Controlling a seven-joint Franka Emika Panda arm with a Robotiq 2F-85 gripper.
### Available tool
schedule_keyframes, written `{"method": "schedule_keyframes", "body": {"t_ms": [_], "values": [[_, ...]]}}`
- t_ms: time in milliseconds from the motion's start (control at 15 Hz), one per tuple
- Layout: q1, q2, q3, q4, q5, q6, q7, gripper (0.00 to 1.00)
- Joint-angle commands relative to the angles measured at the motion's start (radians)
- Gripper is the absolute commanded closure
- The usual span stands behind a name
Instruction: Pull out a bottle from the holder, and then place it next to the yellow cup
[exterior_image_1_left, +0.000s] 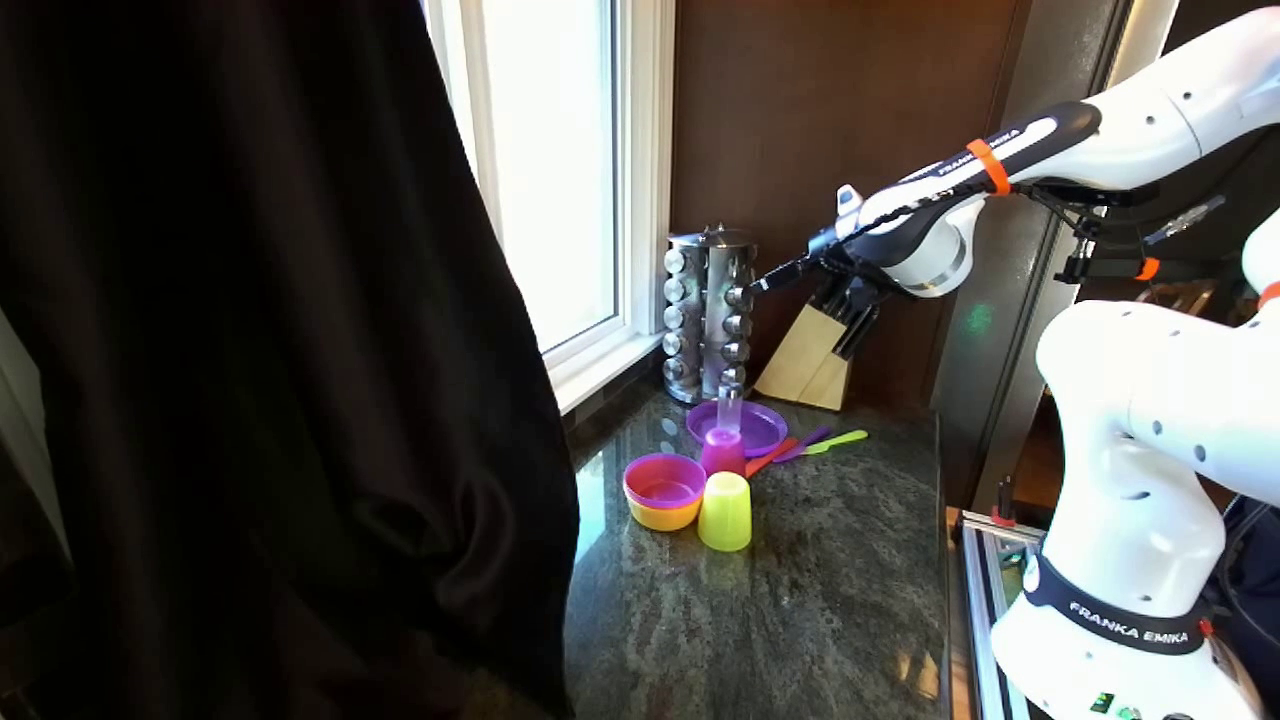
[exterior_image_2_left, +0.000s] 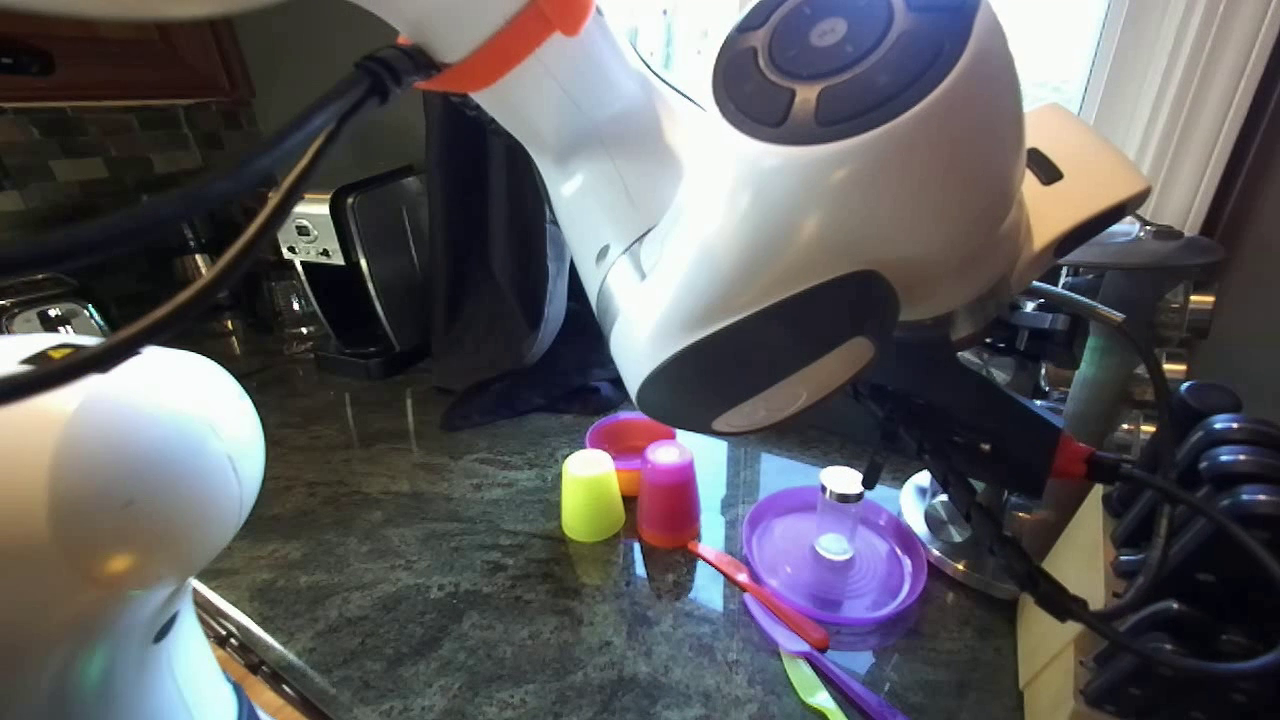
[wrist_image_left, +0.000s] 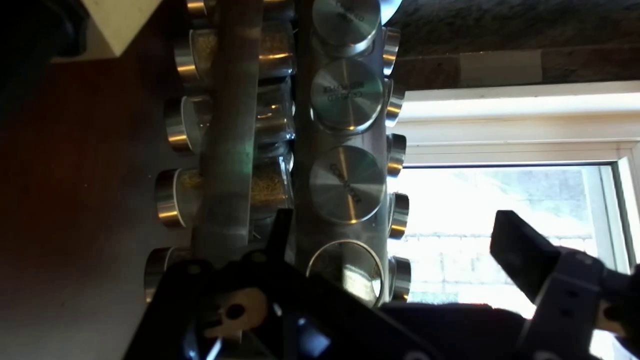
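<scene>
The holder, a tall silvery rack, stands by the window in both exterior views (exterior_image_1_left: 717, 320) (exterior_image_2_left: 1092, 350). In the wrist view the holder (wrist_image_left: 225, 155) fills the middle, with jars lying in tiers, round metal lids outward. One round slot (wrist_image_left: 357, 275) in it shows no jar. My gripper (wrist_image_left: 395, 220) is open with nothing between its fingers, in front of the rack's upper part; it also shows in an exterior view (exterior_image_1_left: 775, 278). A clear bottle with a silver lid (exterior_image_2_left: 838, 515) stands upright on a purple plate. The yellow cup (exterior_image_1_left: 725, 512) (exterior_image_2_left: 592, 497) stands upside down beside the pink cup.
The purple plate (exterior_image_2_left: 775, 580) lies in front of the rack. A pink cup (exterior_image_2_left: 668, 500) and stacked bowls (exterior_image_1_left: 665, 490) stand beside the yellow cup. Plastic knives (exterior_image_2_left: 760, 590) lie near the plate. A wooden knife block (exterior_image_1_left: 803, 360) stands close to the rack. A dark cloth (exterior_image_1_left: 300, 350) hangs near the window.
</scene>
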Motion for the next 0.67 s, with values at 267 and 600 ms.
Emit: {"method": "schedule_keyframes", "body": {"t_ms": [267,600], "values": [[0.124,-0.025,-0.096,0.043,-0.040,0.019,0.055,0.00],[0.203,-0.029,-0.158,0.086,-0.061,0.074,0.057,0.00]]}}
